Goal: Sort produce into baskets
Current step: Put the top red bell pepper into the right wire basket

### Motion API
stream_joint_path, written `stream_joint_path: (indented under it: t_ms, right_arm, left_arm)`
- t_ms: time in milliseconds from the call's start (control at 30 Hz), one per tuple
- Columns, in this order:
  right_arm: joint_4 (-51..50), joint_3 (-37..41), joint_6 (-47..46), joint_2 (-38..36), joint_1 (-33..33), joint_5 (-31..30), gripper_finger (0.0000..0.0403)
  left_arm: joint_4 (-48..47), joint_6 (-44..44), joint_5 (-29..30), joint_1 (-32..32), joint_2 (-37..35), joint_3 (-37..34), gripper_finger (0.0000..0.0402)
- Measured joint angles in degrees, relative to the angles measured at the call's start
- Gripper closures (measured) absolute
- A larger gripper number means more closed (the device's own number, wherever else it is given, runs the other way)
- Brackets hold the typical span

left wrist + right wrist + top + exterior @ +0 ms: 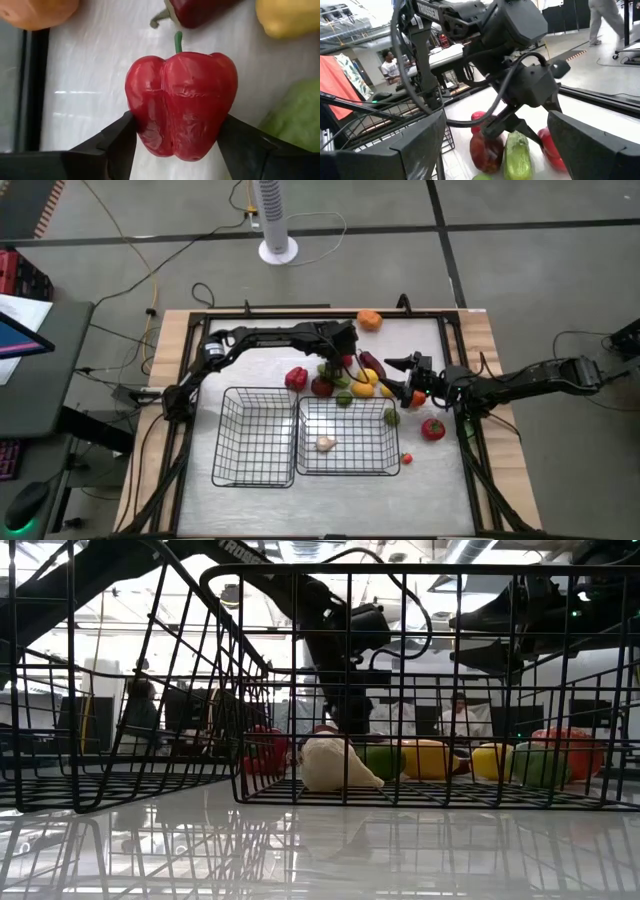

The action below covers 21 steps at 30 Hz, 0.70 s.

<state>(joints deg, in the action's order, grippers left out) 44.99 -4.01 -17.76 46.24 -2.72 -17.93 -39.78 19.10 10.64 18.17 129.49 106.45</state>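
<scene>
The produce lies in a cluster (pixel 352 380) on the table beyond the two black wire baskets (pixel 255 437) (pixel 347 438). My left gripper (pixel 333 375) points down into the cluster and is shut on a red bell pepper (pixel 180 100). In the right wrist view the pepper (pixel 485 150) sits on the table beside a green piece (pixel 517 155). A white garlic-like bulb (pixel 326 443) lies on the right basket's floor. My right gripper (pixel 398 372) hangs open and level at the cluster's right side, touching nothing. My left gripper pinches the red pepper's two bulging sides (pixel 137 127) between its two fingers (pixel 117 142), at the end away from the green stem (pixel 178 42). The fingers slant down from above. The pepper rests on the table.
An orange piece (pixel 370 320) lies near the table's far edge. A red tomato (pixel 433 429) and a small red piece (pixel 406 459) lie right of the right basket. Another red pepper (pixel 296 378) sits left of the cluster. People stand in the room behind.
</scene>
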Motion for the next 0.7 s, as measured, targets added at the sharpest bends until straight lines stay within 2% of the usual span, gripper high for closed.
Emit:
stream_joint_path:
  t_ms: [133,267,500,567,700]
  right_arm:
    - [-0.08,0.0,-0.15,0.0,0.02,0.02,0.0023]
    - [-0.52,0.0,-0.15,-0.02,0.02,0.04,0.0023]
    - [0.77,0.0,1.64,-0.58,0.11,-1.49,0.0023]
    - [0.81,0.0,2.57,-0.92,0.11,-1.7,0.0023]
    - [0.47,0.0,3.12,-1.31,0.09,-1.75,0.0023]
  left_arm:
    - [-4.1,2.02,2.53,-0.84,0.0,4.87,0.0175]
    - [-11.52,3.81,5.13,-1.6,-0.04,12.63,0.0176]
    - [-32.1,-0.11,4.81,-2.85,-0.23,28.82,0.0177]
    - [-33.17,-1.47,3.19,-3.34,-3.4,26.32,0.0177]
    - [-36.35,-4.46,-5.6,-4.75,-8.26,22.46,0.0177]
